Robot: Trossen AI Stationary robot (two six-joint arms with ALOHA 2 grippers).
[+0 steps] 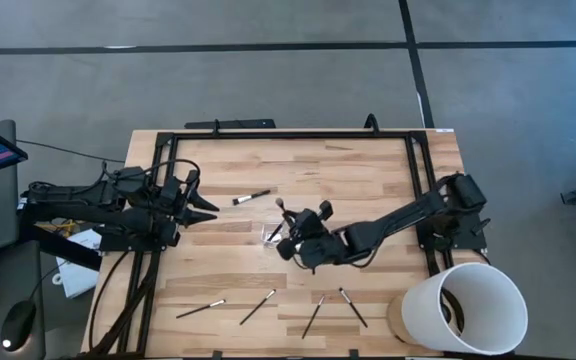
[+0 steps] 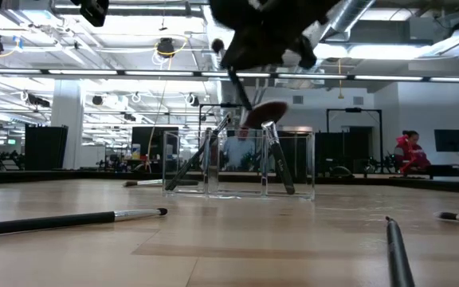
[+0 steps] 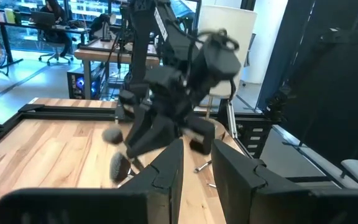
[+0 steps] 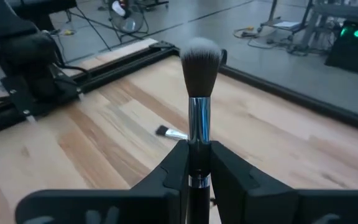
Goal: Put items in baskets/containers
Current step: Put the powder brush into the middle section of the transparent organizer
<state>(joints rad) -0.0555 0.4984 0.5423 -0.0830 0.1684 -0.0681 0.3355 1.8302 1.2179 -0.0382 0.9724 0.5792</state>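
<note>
A clear tray (image 1: 273,236) (image 2: 297,163) stands mid-table with brushes leaning inside it (image 2: 277,163), one with a fan-shaped head (image 2: 266,112). My right gripper (image 1: 294,228) (image 4: 197,163) hovers over the tray, shut on a brush with a silver ferrule and a pale round head (image 4: 201,59). One loose brush (image 1: 251,197) lies toward the far side, and several more lie near the front edge (image 1: 258,307). At the table's left, my left gripper (image 1: 204,208) (image 3: 197,171) waits level and open, with nothing between its fingers. My right gripper pinches the brush's silver ferrule (image 4: 196,167) between its two fingers. The brush stands across the fingers, its head sticking up above the fingertips. It is lifted clear, above the tray, with its thin handle slanting down below the gripper (image 2: 240,92).
A large white bucket (image 1: 465,305) stands at the near right corner. A black frame (image 1: 288,135) runs along the far and side edges of the table. Bare wood lies between the tray and the front row of brushes.
</note>
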